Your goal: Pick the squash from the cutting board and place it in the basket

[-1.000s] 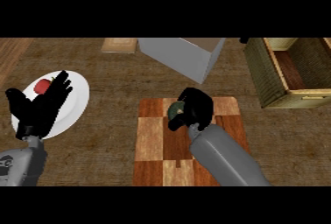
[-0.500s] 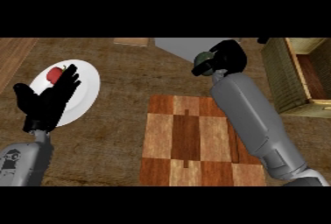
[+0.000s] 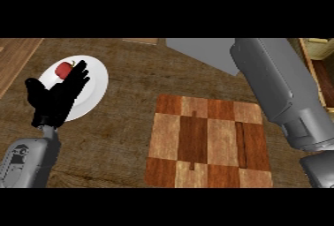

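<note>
The checkered wooden cutting board [image 3: 209,141] lies in the lower middle of the head view with nothing on it. The squash shows nowhere. My right forearm [image 3: 280,88] stretches up the right side and leaves the view at the top, so my right hand is out of sight. A strip of the wooden basket [image 3: 320,66] shows at the right edge, behind that forearm. My left hand [image 3: 55,97] rests open at the left, fingers up, over the white plate.
A white plate [image 3: 94,84] with a red apple [image 3: 64,69] lies at the left, partly behind my left hand. A grey slab [image 3: 202,50] sits at the top centre. The counter top is dark wood.
My right arm has reached farther up and right; its hand, earlier shut on the squash above the board, has left the view. The view has shifted a little to the left.
</note>
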Tool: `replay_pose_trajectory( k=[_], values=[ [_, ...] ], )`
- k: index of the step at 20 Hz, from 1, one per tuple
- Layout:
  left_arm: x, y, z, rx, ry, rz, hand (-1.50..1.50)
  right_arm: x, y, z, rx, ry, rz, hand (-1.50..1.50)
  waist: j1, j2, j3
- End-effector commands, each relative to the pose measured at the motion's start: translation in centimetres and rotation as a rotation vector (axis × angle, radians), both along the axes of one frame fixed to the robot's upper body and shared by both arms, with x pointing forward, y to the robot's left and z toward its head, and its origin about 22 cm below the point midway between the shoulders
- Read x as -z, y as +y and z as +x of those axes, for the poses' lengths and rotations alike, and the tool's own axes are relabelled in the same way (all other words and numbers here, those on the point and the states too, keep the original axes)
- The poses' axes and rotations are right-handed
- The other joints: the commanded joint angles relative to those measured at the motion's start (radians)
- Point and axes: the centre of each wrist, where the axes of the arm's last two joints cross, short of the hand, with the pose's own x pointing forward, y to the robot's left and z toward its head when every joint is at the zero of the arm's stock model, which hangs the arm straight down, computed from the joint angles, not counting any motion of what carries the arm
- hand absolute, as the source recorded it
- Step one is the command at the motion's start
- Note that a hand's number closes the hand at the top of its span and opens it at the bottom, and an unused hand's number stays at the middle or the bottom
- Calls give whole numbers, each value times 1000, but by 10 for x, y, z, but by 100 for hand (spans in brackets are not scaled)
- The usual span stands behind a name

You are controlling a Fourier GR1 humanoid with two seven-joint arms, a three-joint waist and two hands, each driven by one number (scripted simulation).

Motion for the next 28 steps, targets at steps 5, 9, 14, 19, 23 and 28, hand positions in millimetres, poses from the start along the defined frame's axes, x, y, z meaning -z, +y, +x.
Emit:
replay_pose_trajectory(
  k=[5,9,14,19,23,28],
  values=[
    [-5,-8,8,19,-6,7,0,-66,-13,14,259,-129,29,150,9,3,-4],
    [-6,-10,8,23,-6,8,0,-85,-28,18,346,-113,-30,150,17,0,-3],
    [3,-20,5,9,3,-8,0,-110,-47,19,442,-154,-66,150,11,-2,-1],
    [-1,-15,6,9,-10,-4,0,-131,-68,17,526,-178,-85,150,13,-1,-1],
    [-2,-15,8,7,1,8,0,-134,-92,16,618,-135,-139,150,4,4,-1],
    [-5,-12,11,2,3,-1,0,-136,-103,16,728,-76,-167,150,-15,-4,-1]
  ],
)
